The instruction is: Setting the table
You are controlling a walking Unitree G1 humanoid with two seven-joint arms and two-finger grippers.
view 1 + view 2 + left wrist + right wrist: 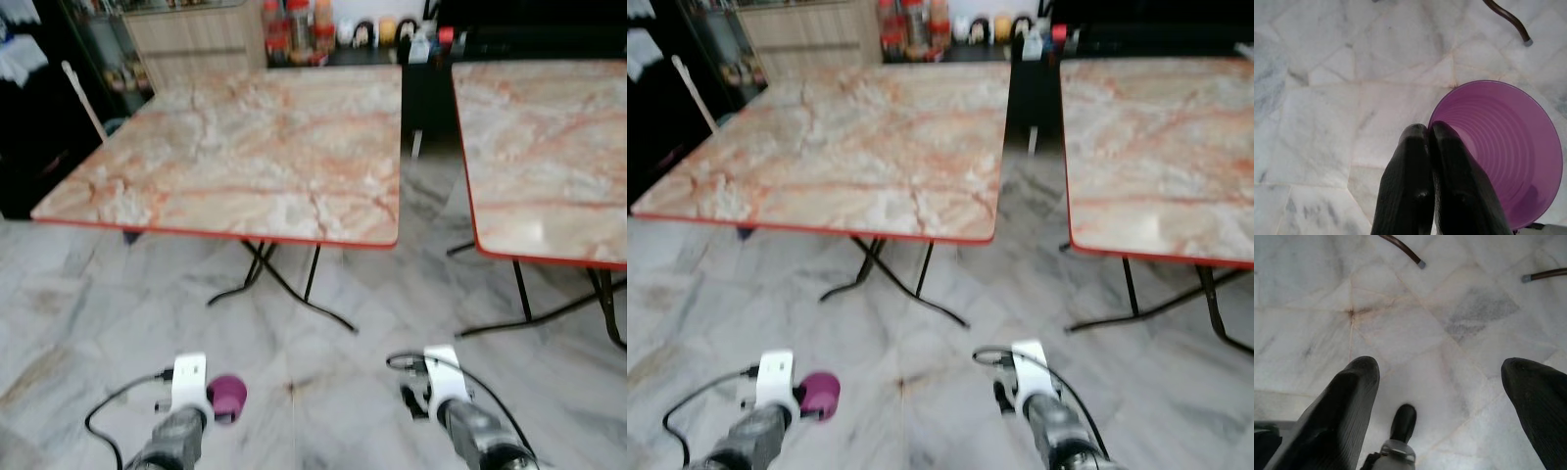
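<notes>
We saw a purple ribbed plastic cup (1503, 152), empty, its rim pinched between the left gripper's (1429, 131) closed fingers above the floor.

Head stereo pair looking forward-down at marble tables (245, 147), both wrist cameras close above floor (1449, 308), facing down

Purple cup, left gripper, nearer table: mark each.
Purple cup (1498, 152): left wrist view, inner wall.
Left gripper (1428, 131): left wrist view, between fingertips pinching the rim.
Nearer table (245, 147): left eye view, bare marble top.
</notes>
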